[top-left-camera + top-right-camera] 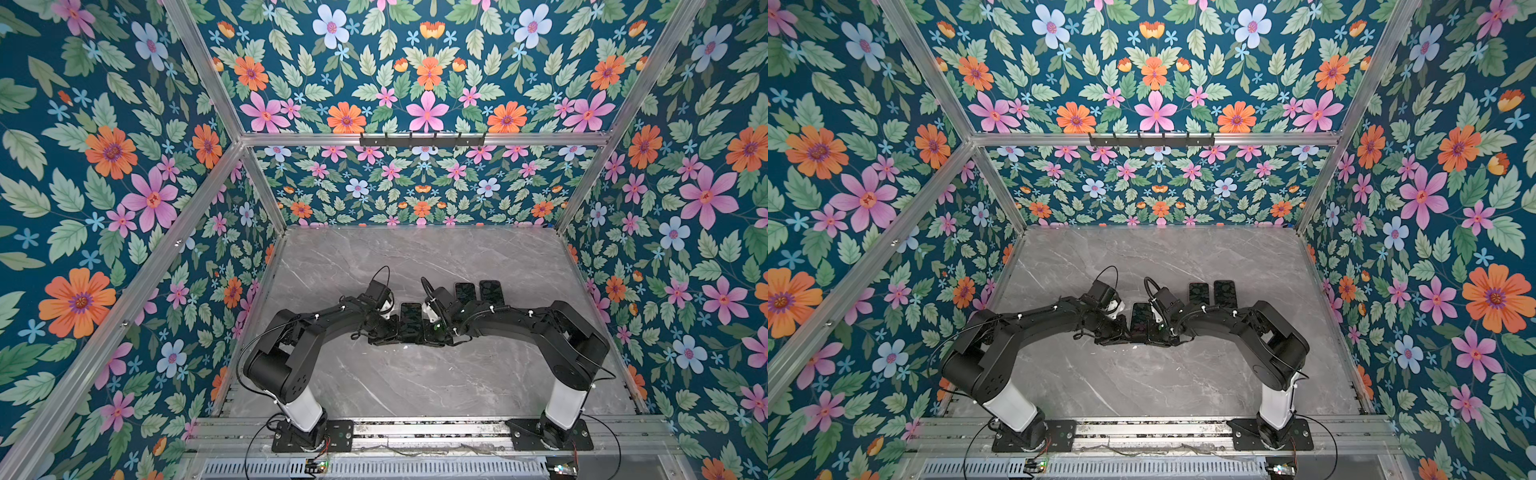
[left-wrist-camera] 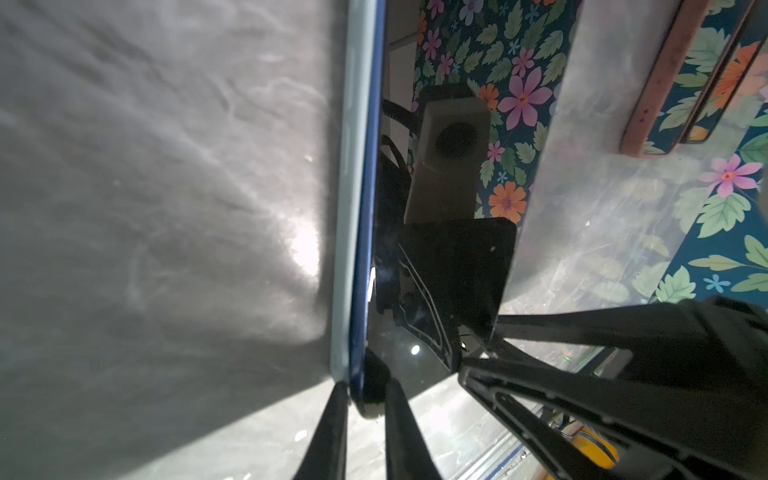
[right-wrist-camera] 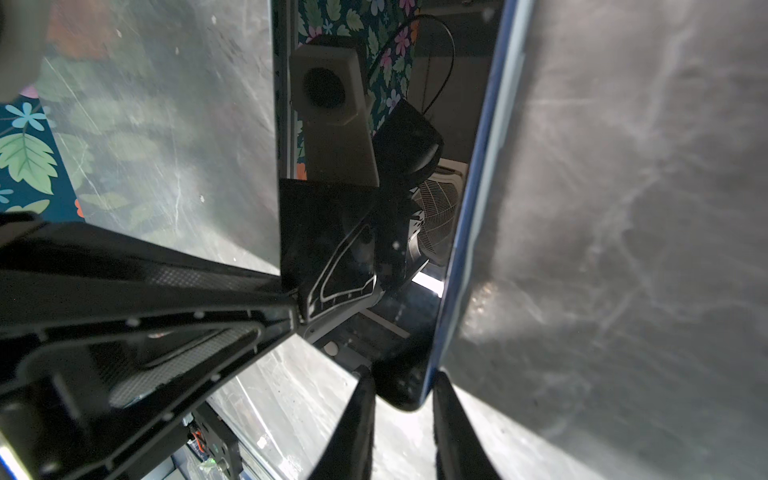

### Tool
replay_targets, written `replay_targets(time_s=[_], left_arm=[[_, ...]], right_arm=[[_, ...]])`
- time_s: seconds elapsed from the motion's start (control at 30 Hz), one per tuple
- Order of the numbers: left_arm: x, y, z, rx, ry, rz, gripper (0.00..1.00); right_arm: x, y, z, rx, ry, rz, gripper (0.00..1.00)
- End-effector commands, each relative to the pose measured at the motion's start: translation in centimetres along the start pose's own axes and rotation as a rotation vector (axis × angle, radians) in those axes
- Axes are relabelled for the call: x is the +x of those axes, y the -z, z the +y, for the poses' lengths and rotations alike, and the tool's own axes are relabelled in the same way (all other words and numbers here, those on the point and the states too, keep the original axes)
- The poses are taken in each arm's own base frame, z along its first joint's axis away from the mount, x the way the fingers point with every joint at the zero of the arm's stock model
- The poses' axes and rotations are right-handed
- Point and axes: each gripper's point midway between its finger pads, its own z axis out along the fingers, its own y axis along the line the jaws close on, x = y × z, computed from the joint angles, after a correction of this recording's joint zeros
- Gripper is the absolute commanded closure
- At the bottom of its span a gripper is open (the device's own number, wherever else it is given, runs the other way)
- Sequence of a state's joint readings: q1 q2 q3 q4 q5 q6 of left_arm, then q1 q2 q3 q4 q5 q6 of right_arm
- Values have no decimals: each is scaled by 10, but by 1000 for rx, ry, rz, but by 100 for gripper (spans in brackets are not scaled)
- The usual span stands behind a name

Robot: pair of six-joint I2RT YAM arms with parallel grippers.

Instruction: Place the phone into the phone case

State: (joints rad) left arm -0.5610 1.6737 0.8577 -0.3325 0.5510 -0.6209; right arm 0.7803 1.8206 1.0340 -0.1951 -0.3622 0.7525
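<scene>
One grey marble table. My two arms, the left arm and the right arm, each carry one wrist camera and one two-fingered pincer: left gripper, right gripper, four fingers in all. I count one blue-edged phone and one pale phone case, plus two reddish-rimmed handsets, making three dark screens in total. One black hook rail; two base plates.
</scene>
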Motion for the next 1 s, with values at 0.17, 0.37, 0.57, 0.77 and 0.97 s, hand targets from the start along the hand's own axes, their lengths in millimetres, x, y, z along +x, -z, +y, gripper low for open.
replay_targets(time_s=[0.17, 0.37, 0.57, 0.77, 0.97], left_arm=[[-2, 2, 7, -31, -29, -21, 81], [-12, 9, 10, -7, -7, -56, 66], [-26, 9, 10, 5, -4, -88, 64], [-32, 0, 17, 5, 10, -81, 69], [-31, -5, 20, 11, 16, -68, 80]], right_arm=[[-7, 12, 10, -6, 65, -44, 63], [-13, 17, 1, 35, 76, -60, 50], [-27, 16, -5, 33, 63, -77, 50], [-35, 11, -5, 12, 55, -76, 54], [-38, 0, -2, -10, 54, -57, 61]])
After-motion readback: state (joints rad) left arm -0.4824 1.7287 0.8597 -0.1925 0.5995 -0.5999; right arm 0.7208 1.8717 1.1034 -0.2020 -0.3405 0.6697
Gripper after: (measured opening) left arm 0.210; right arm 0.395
